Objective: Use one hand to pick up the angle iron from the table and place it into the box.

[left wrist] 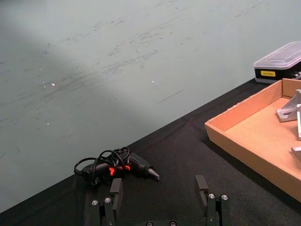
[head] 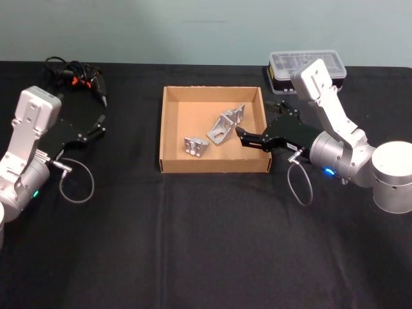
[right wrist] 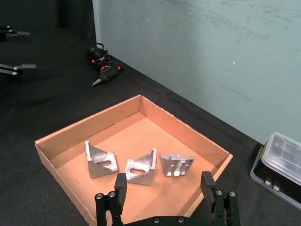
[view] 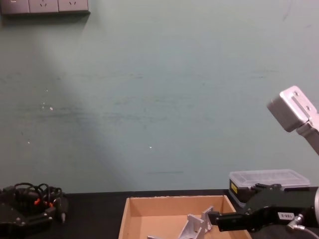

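Angle iron (head: pixel 224 131) and two more lie mid-box (head: pixel 168 129), none left on table (head: pixel 206 244); my right pincer (head: pixel 247 140), spread and empty over the box's right wall, should lift straight clear.

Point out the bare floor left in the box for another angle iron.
In the box, the left half of the floor and the far left corner are bare. Three angle irons crowd a diagonal from the front middle to the far right. The right gripper, open, hangs over the right wall. The left gripper sits open, well left.
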Robot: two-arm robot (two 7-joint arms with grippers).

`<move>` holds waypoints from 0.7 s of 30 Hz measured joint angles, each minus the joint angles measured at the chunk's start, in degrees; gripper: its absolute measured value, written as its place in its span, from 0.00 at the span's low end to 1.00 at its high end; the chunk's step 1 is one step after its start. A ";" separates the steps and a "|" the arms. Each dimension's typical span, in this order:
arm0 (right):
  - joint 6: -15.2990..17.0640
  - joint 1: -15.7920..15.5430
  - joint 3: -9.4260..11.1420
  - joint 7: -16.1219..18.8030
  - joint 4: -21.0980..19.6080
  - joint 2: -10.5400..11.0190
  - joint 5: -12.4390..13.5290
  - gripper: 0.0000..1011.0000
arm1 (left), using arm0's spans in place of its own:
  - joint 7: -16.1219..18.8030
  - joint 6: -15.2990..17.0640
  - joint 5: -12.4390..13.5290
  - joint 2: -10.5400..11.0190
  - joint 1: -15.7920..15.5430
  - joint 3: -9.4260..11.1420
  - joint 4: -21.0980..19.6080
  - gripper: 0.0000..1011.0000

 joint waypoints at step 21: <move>0.00 0.00 -0.02 0.00 -0.03 0.01 0.00 0.99 | 0.00 0.00 0.00 0.00 0.00 0.00 0.00 0.99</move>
